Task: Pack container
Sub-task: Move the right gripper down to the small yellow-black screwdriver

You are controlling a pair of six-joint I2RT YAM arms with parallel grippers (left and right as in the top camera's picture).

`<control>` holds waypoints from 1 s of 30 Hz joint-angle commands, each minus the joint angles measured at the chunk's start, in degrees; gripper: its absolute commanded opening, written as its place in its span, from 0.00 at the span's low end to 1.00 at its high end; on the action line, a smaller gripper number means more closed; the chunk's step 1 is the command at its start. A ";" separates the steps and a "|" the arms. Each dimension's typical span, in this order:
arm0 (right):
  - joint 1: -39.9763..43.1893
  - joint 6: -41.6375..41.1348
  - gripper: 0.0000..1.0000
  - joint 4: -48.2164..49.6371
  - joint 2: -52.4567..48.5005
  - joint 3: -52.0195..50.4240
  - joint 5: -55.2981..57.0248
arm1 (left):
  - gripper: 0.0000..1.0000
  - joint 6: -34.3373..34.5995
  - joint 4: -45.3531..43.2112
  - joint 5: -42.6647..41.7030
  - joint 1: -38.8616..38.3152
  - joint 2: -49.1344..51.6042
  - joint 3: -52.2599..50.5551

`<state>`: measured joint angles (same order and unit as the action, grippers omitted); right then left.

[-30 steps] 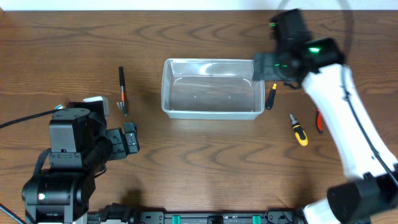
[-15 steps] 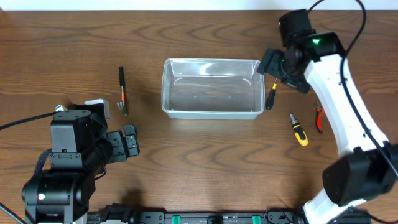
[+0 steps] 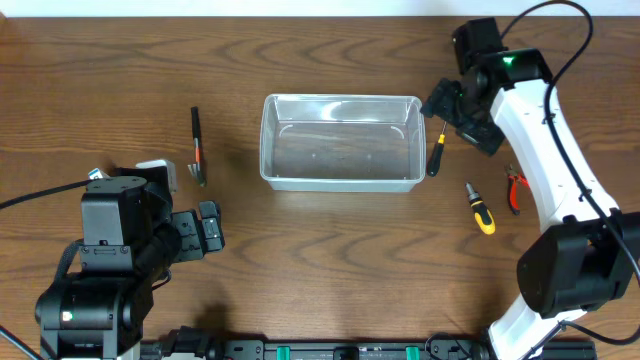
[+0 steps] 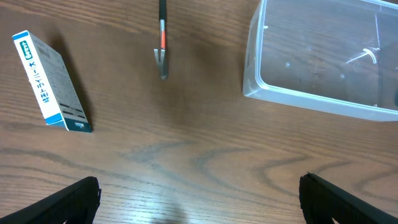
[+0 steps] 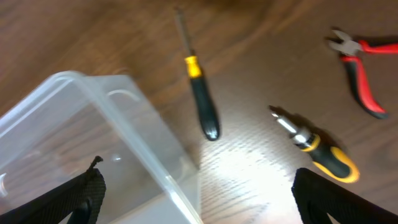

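The clear plastic container (image 3: 341,142) sits empty at the table's middle back; it also shows in the left wrist view (image 4: 323,56) and the right wrist view (image 5: 93,155). A black-handled screwdriver (image 3: 436,155) lies against its right end, also in the right wrist view (image 5: 202,109). A yellow-and-black screwdriver (image 3: 480,209) and red pliers (image 3: 513,190) lie further right. A black-and-orange tool (image 3: 197,146) lies left of the container. My right gripper (image 3: 452,112) is open and empty, above the container's right end. My left gripper (image 3: 205,228) is open and empty at the front left.
A small blue-and-white box (image 4: 51,81) lies on the wood left of the black-and-orange tool (image 4: 162,40). The yellow-and-black screwdriver (image 5: 314,146) and red pliers (image 5: 359,68) lie close together on the right. The table's back edge runs well behind the container.
My right arm has swung slightly right and toward the front, off the container's right rim, to above the black-handled screwdriver. The left arm and all tools have not moved.
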<state>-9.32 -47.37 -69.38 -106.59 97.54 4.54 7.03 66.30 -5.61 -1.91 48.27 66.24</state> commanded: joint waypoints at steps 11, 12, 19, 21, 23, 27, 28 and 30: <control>2.05 1.42 0.99 -1.64 -9.81 -0.70 0.50 | 0.98 -0.98 0.33 0.09 0.24 -0.04 0.37; 2.05 1.68 0.99 -1.51 -10.58 -0.70 0.02 | 0.98 -0.98 0.33 0.09 0.24 -0.04 0.37; 1.99 2.69 0.99 -0.26 -14.64 -0.70 -1.64 | 0.98 -0.98 0.33 0.11 0.24 -0.02 0.37; 1.95 2.82 0.99 -0.09 -15.63 -0.70 -1.64 | 0.98 -0.98 0.33 0.09 0.24 -0.02 0.37; 1.84 3.82 0.99 0.44 -16.63 -0.70 -2.08 | 0.98 -0.98 0.33 0.09 0.24 -0.02 0.37; 1.64 4.22 0.99 1.11 -18.12 -0.72 -2.47 | 0.98 -0.98 0.33 0.09 0.24 -0.02 0.37; 1.62 4.20 0.99 1.33 -18.49 -0.72 -2.49 | 0.98 -0.98 0.31 0.09 0.24 -0.02 0.37; 1.64 4.31 0.99 1.75 -18.97 -0.72 -2.64 | 0.98 -0.98 0.31 0.09 0.24 -0.02 0.37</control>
<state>-7.38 -44.07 -67.90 -124.36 97.27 2.46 7.03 66.43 -5.61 -1.91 48.27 66.24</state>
